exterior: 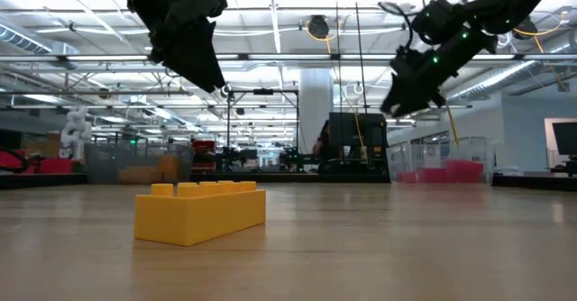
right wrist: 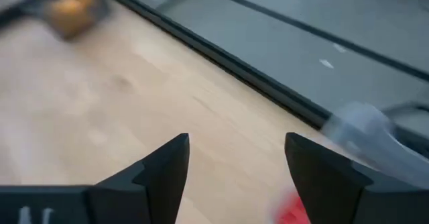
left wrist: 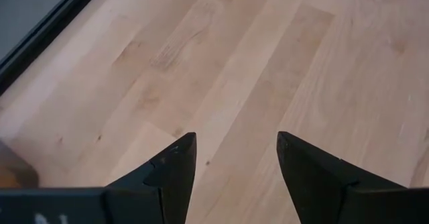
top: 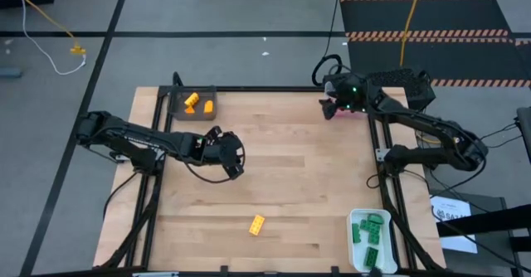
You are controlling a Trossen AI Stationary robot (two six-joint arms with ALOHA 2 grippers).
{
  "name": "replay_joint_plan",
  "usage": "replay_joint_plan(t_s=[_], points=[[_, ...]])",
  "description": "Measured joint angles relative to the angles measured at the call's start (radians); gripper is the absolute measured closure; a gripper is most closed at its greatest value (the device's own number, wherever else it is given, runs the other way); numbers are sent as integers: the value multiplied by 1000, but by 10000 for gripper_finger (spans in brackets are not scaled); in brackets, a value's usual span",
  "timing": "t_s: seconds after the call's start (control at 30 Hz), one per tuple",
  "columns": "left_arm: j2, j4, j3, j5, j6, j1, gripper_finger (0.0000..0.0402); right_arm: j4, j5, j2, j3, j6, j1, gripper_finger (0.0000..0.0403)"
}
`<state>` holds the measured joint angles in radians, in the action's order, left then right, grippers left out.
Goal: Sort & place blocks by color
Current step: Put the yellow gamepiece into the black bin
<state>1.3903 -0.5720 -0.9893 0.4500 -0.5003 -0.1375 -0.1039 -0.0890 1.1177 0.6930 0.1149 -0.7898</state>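
wooden table (top: 290,177), studded yellow block (top: 257,224)

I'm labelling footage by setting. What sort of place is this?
Probably a robotics lab in an open industrial hall: a wooden table on a black frame, cables across the grey floor, hazard-striped matting, and exposed ceiling lights.

On the tabletop (top: 282,169), a tray (top: 192,103) holding two blocks (top: 197,104) sits at the upper left corner. Another tray (top: 371,240), filled with blocks (top: 369,230), lies at the lower right. A single block (top: 257,223) lies lower centre. At the upper right edge sits what may be a third tray (top: 347,111).
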Motion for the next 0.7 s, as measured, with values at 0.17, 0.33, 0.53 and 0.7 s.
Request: replay_joint_plan(t_s=[0.17,0.33,0.53,0.7], points=[[5,4,0,0,-7,-2,192,130,-197,-13,0,38,109,175],[28,39,0,-6,20,-12,192,191,-307,-13,0,78,312,183],[51,151,0,-213,155,-67,192,200,-258,-12,0,53,614,184],[50,234,-2,-329,115,-151,192,239,-64,2,0,15,832,184]])
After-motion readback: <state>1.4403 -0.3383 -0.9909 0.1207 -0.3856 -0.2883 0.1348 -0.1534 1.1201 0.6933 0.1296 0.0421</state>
